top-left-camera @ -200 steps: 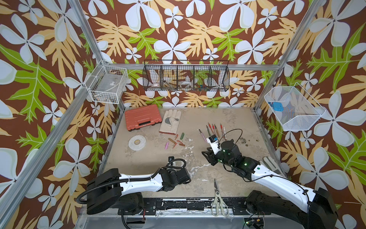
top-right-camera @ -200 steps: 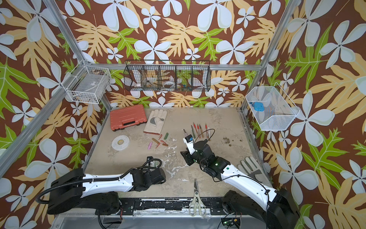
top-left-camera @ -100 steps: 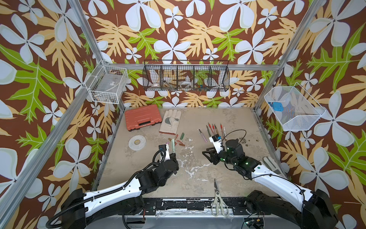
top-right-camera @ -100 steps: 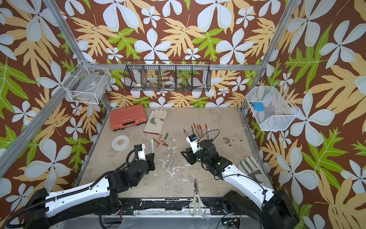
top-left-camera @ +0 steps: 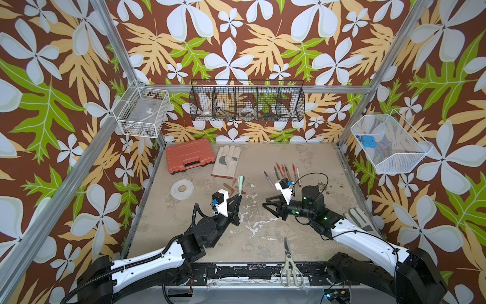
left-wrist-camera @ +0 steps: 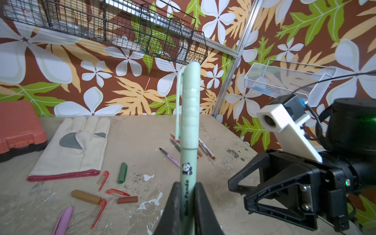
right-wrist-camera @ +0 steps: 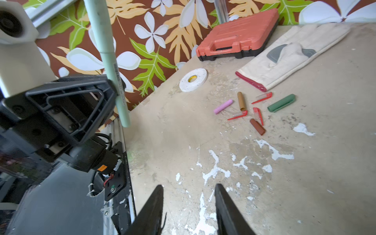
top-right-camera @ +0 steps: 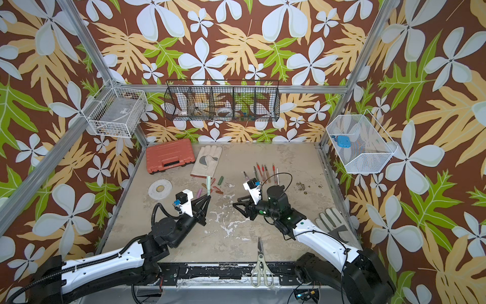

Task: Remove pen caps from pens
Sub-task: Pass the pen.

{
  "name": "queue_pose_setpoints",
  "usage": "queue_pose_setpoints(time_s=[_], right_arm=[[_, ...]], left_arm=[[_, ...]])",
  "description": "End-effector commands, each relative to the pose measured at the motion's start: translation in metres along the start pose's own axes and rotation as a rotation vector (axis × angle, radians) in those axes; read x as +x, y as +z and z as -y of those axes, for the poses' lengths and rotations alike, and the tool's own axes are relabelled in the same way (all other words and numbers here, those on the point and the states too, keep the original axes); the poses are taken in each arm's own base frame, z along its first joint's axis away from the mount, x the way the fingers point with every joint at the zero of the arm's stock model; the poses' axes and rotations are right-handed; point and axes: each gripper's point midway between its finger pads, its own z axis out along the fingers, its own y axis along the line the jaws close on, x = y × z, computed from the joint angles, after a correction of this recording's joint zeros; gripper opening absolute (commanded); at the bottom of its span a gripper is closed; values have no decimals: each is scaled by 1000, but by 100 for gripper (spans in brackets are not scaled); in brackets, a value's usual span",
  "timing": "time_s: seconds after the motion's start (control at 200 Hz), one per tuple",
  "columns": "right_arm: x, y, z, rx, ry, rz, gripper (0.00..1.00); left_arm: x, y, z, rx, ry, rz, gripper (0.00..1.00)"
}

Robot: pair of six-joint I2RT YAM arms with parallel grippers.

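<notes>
Long grey-handled scissors point(top-left-camera: 289, 265) lie at the front edge of the sand-coloured, paint-chipped table surface point(top-left-camera: 263, 237).

Above the middle of the surface, left of centre, the left gripper point(left-wrist-camera: 188, 186) pinches a pale green plastic pen point(left-wrist-camera: 189, 162) by its lower barrel. The pen stands nearly upright, clear of the surface, with its matching pale green cap point(left-wrist-camera: 190, 97) seated on the upper end.

The right gripper point(right-wrist-camera: 189, 186) faces it from the right. Its jaws are spread and hold nothing, and it is apart from the pen.

Beyond the left gripper lies a cluster of loose caps point(right-wrist-camera: 241, 100): pink, tan, brown, dark green and several red-and-clear.

Farther back, right of centre, a row of thin uncapped pens point(top-left-camera: 276, 172) lies side by side.

A cream work glove point(top-left-camera: 226, 160) and an orange plastic case point(top-left-camera: 188, 155) lie near the back edge.
</notes>
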Motion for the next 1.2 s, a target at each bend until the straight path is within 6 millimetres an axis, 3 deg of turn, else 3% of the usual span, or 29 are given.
queue_pose_setpoints(time_s=[0.0,0.295,0.676,1.196], right_arm=[[-11,1,-21,-122,-28,44,43],[-7,4,-38,-219,-43,44,44],[-4,3,-40,-224,-45,56,45],[-6,11,-48,-288,-23,61,48]], left_arm=[[-18,-4,22,132,-2,71,2],[-14,-7,41,279,-90,41,0],[-5,12,25,365,-240,-19,0],[-1,8,40,529,-366,6,0]])
